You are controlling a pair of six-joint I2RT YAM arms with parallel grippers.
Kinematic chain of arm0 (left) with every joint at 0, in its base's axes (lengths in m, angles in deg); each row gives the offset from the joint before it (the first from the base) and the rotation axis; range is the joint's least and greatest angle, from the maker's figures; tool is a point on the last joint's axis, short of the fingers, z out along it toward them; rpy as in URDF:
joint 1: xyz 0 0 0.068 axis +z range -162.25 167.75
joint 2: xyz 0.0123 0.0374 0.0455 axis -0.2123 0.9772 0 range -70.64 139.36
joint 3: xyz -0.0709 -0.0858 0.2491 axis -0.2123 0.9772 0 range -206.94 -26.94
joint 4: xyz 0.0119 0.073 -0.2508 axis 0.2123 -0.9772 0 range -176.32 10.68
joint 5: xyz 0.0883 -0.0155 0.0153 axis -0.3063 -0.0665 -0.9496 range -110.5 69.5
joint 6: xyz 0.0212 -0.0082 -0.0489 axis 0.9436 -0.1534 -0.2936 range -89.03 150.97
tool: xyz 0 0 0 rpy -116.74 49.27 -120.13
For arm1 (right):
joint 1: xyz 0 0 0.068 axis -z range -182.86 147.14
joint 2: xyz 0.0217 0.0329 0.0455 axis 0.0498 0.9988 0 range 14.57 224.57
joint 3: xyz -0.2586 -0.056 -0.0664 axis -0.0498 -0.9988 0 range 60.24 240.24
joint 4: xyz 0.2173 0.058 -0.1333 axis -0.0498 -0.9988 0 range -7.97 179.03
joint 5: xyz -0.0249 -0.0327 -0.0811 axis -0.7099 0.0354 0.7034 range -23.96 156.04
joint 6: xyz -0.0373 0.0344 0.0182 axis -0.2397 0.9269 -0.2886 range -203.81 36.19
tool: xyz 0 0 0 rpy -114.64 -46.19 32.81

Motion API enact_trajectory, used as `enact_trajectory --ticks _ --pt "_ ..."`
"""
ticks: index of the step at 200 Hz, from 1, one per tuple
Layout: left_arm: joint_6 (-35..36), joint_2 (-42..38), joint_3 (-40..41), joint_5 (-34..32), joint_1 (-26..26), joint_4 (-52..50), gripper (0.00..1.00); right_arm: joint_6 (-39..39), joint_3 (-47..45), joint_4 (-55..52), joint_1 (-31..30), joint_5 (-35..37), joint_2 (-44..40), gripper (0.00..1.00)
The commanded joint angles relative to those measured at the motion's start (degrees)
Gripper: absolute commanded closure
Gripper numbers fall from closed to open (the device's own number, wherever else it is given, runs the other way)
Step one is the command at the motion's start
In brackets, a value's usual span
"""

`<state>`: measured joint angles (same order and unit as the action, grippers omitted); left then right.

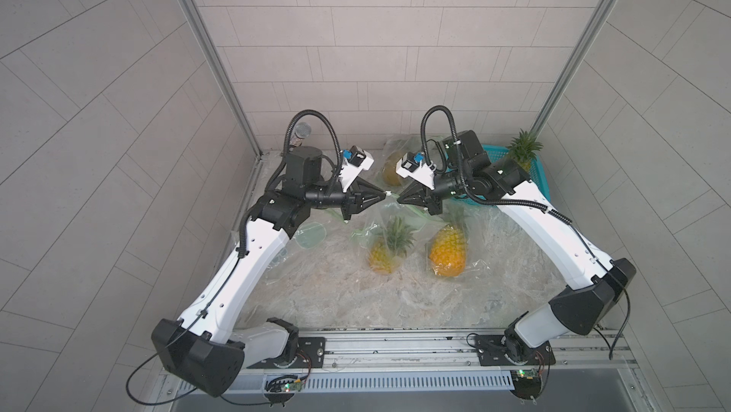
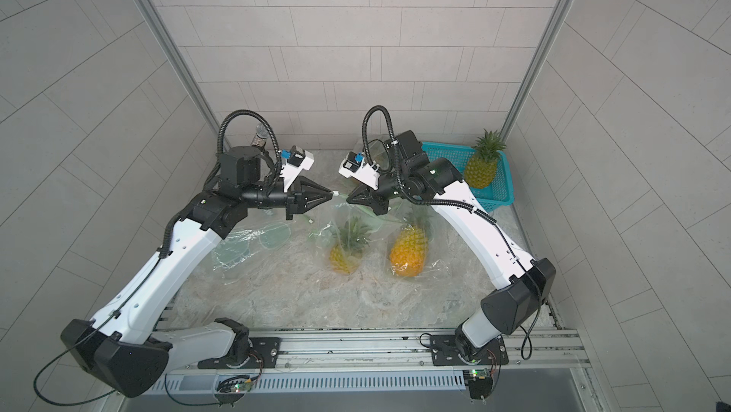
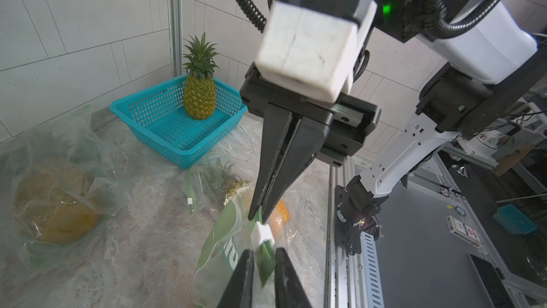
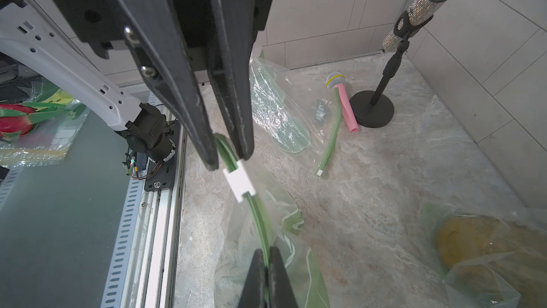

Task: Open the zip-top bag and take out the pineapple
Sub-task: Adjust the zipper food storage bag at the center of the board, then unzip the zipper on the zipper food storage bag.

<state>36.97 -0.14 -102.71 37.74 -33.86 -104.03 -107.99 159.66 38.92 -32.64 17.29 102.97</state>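
The zip-top bag (image 1: 379,228) hangs between both hands above the worktop (image 1: 356,295). Its pineapple (image 1: 385,257) points crown toward the zip, base toward the robot. The right hand (image 3: 258,216), angled down, pinches the green zip strip (image 4: 260,226). The left hand (image 4: 229,155), roughly level, brackets the strip beside the white slider (image 4: 239,180), jaws narrowly apart; grip uncertain.

Twin arms in white shells and black joints.
The left arm (image 1: 257,248) and right arm (image 1: 530,224) wear glossy white shells dotted with small holes, angular black joint housings (image 1: 197,354) and ribbed black cable hoses (image 3: 245,2); the left gripper (image 1: 383,193) and right gripper (image 1: 398,200) have tapered matte black fingers (image 3: 273,158) beneath white camera blocks (image 3: 307,55) with blue connectors (image 1: 348,154).
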Motion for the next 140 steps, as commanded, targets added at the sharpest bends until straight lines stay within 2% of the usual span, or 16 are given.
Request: enact_trajectory --ticks 1,8,17,54,64,77,99,140 --pt "-0.66 0.21 0.84 1.41 -0.02 3.14 0.85 -0.13 1.44 -0.78 -0.53 -0.59 -0.24 1.0" --pt "-0.8 0.28 0.97 1.5 -0.02 3.33 0.89 -0.09 1.37 -0.78 -0.58 -0.51 -0.31 1.0" --pt "-0.9 0.37 1.06 1.38 -0.02 3.27 1.0 -0.24 1.32 -0.91 -0.59 -0.55 -0.29 1.0" --pt "-0.82 -0.13 1.58 2.08 -0.02 3.26 1.0 0.42 0.72 -0.09 -0.56 -0.86 -0.97 1.0" --pt "-0.55 -0.29 1.84 2.1 -0.02 3.18 1.0 1.3 0.23 1.11 -0.56 -1.46 -1.41 0.93" --pt "0.1 -0.54 2.11 2.2 -0.02 2.78 1.0 2.75 -0.54 3.23 -0.57 -2.72 -2.19 0.79" --pt "1.56 -0.81 2.47 2.94 -0.02 2.18 1.0 4.72 -1.55 6.44 -0.48 -6.2 -3.31 0.67" --pt "3.64 -0.92 2.48 4.7 -0.02 1.85 1.0 6.8 -0.55 8.0 -0.5 -10.81 -2.5 0.58"
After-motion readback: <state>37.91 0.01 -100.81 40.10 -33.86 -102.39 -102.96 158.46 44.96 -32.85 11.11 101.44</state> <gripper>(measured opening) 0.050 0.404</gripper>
